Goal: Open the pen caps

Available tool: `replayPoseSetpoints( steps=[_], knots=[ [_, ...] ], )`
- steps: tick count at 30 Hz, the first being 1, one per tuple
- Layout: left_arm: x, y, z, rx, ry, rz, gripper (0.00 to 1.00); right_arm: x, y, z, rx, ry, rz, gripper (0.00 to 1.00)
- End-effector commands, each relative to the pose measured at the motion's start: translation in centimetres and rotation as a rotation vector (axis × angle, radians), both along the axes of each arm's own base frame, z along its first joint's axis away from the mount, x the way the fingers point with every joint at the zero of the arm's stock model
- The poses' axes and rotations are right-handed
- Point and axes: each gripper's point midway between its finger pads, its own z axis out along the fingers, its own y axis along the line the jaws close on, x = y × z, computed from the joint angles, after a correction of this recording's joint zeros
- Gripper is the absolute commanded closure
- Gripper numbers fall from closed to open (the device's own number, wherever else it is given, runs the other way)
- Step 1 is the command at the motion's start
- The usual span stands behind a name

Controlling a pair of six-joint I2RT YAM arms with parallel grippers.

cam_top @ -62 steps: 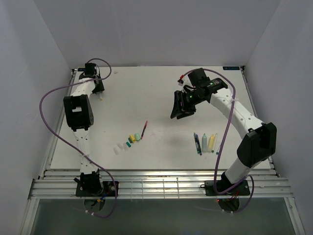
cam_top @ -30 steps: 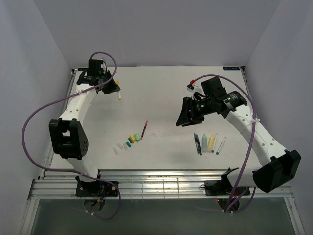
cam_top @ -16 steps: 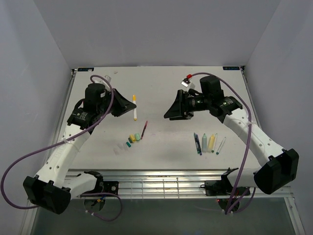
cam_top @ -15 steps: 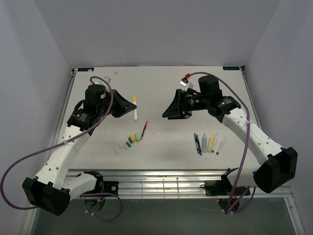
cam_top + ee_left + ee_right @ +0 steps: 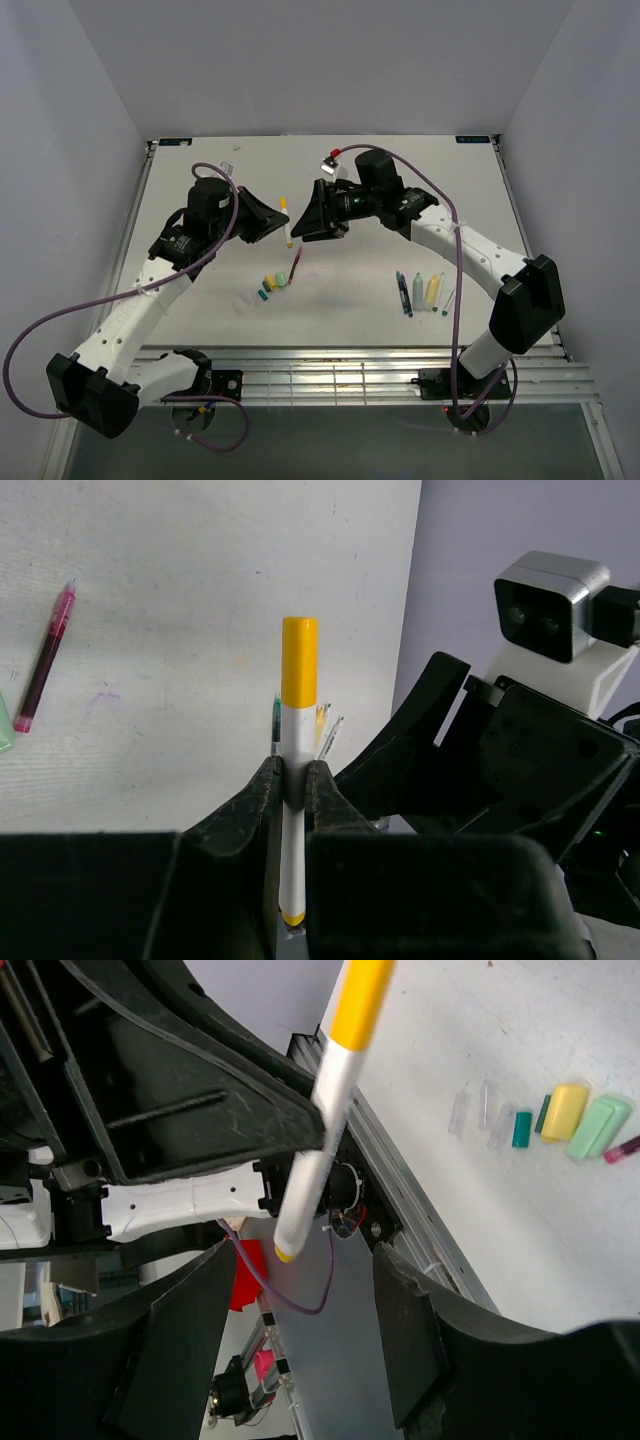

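My left gripper (image 5: 279,221) is shut on a white pen (image 5: 288,224) with a yellow cap (image 5: 284,203) and holds it above the table's middle. In the left wrist view the pen (image 5: 295,780) stands upright between my fingers (image 5: 262,790), with its cap (image 5: 299,660) on top. My right gripper (image 5: 303,226) is open, right beside the pen. In the right wrist view its fingers (image 5: 185,1335) spread wide around the pen's (image 5: 318,1120) lower end without touching. Loose yellow (image 5: 270,283), green (image 5: 281,279) and teal (image 5: 264,294) caps lie on the table.
A red pen (image 5: 296,262) lies by the caps. Several uncapped pens and markers (image 5: 420,291) lie in a row at the right front. Clear caps (image 5: 240,305) lie left of the coloured ones. A metal rail (image 5: 320,375) runs along the near edge.
Both arms have swung in to the table's middle. My left gripper carried the yellow-capped pen rightwards. My right gripper moved left and now brackets the pen, still open.
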Motion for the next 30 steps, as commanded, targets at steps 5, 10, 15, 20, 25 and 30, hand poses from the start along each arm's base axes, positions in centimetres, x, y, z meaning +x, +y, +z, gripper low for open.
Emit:
replayPoseSetpoints(
  steps=[5, 10, 15, 20, 25, 30],
  knots=[
    [1.3, -0.8, 0.6, -0.018, -0.038, 0.012, 1.00, 1.1, 2.7, 2.1, 0.070, -0.051, 0.029, 0.39],
    [1.7, -1.1, 1.3, -0.025, -0.048, 0.007, 1.00, 1.2, 4.1, 1.5, 0.064, -0.038, 0.054, 0.44],
    [1.2, -1.4, 1.2, -0.052, -0.026, -0.006, 1.00, 1.7, 4.5, 0.6, 0.049, -0.035, 0.046, 0.65],
    [0.9, -1.4, 1.3, -0.043, -0.034, -0.017, 0.80, 1.4, 4.3, 0.0, 0.033, -0.025, 0.047, 0.92],
    [1.5, -1.2, 0.9, -0.002, -0.036, -0.019, 0.49, -0.1, 3.1, 0.0, 0.037, -0.012, 0.067, 0.92],
    [2.0, -1.5, 1.1, 0.005, -0.060, -0.034, 0.49, -2.5, 1.8, -0.1, 0.067, 0.021, 0.098, 0.92]
  ],
)
